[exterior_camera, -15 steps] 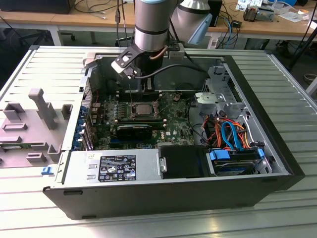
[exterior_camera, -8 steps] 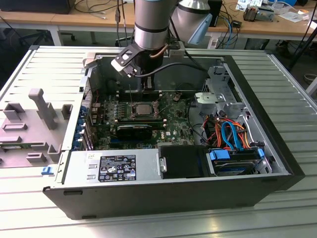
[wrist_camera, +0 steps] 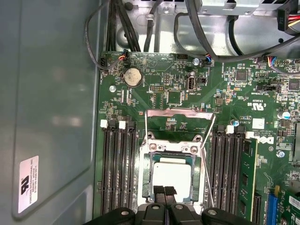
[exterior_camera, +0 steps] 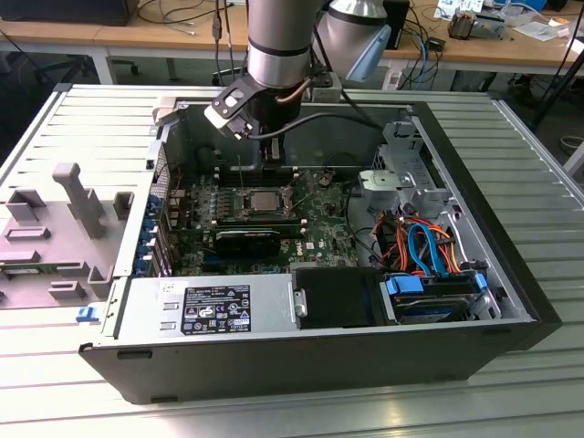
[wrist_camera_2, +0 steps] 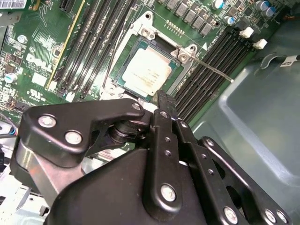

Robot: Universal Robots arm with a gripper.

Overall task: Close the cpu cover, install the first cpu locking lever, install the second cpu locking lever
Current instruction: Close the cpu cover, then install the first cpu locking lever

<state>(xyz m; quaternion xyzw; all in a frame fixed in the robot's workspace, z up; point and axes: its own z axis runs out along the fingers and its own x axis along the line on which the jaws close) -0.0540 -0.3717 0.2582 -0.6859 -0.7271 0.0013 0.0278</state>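
Note:
In the first wrist view the cpu cover [wrist_camera: 180, 112] is a silvery frame standing raised off the socket, with the board visible through its opening. Below it lies the bare silver cpu [wrist_camera: 172, 176], also seen in the second wrist view [wrist_camera_2: 147, 69] and the exterior view [exterior_camera: 260, 203]. A thin wire lever [wrist_camera: 209, 173] runs along one side of the socket and sticks out loose over the memory slots [wrist_camera_2: 211, 69]. Another thin lever [wrist_camera: 146, 129] stands on the opposite side. My gripper [wrist_camera: 164, 192] [wrist_camera_2: 163, 99] [exterior_camera: 270, 164] hangs just over the socket's edge, fingers shut together on nothing.
The open computer case [exterior_camera: 511, 301] lies on a slatted table. A grey power-supply box [exterior_camera: 205, 306] sits at its near side, with a black oblong block [exterior_camera: 246, 242] just beyond. Drives with blue and orange cables [exterior_camera: 429, 251] fill the exterior view's right. Memory slots [wrist_camera: 117, 173] flank the socket.

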